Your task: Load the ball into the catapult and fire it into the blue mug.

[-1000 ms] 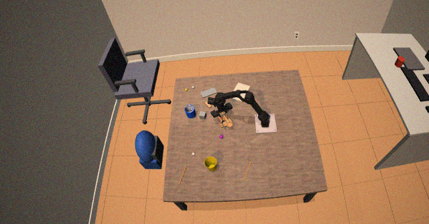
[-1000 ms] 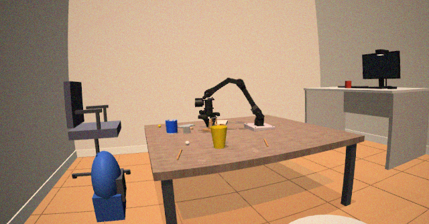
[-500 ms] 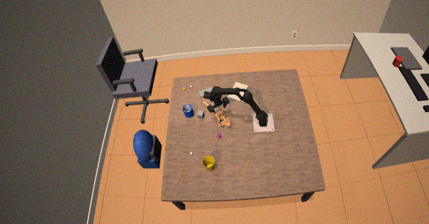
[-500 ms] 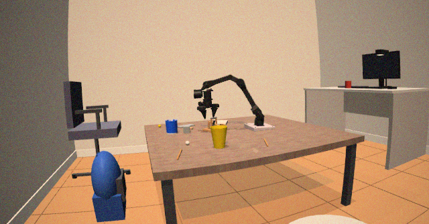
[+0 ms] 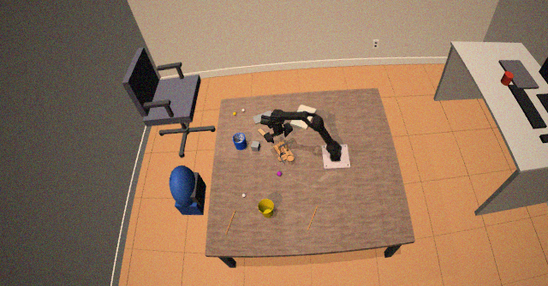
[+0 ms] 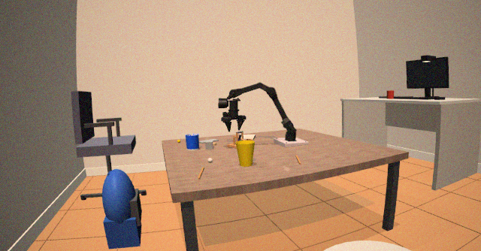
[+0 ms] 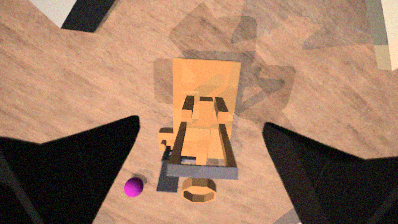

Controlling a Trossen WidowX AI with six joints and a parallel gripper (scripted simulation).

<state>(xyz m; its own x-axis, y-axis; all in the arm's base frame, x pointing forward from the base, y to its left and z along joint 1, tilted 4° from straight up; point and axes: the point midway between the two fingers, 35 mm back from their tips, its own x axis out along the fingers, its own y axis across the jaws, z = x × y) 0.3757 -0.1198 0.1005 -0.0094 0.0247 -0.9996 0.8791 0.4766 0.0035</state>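
The wooden catapult (image 5: 283,151) (image 6: 234,138) (image 7: 205,80) stands on the table left of the robot base. Its arm ends in a round cup (image 7: 199,190) that looks empty. A purple ball (image 5: 279,174) (image 7: 133,187) lies on the table just beside the cup end. The blue mug (image 5: 240,140) (image 6: 192,141) stands upright to the left of the catapult. My gripper (image 5: 278,133) (image 6: 233,125) (image 7: 202,124) is open and empty. It hangs a little above the catapult, with a finger on each side of the frame and clear of it.
A yellow mug (image 5: 265,207) (image 6: 245,152) stands near the front of the table. A grey cube (image 5: 255,145) sits between the blue mug and the catapult. A white ball (image 5: 244,195) (image 6: 210,160), two small balls (image 5: 235,113) at the back and two sticks (image 5: 230,223) (image 5: 312,217) lie around.
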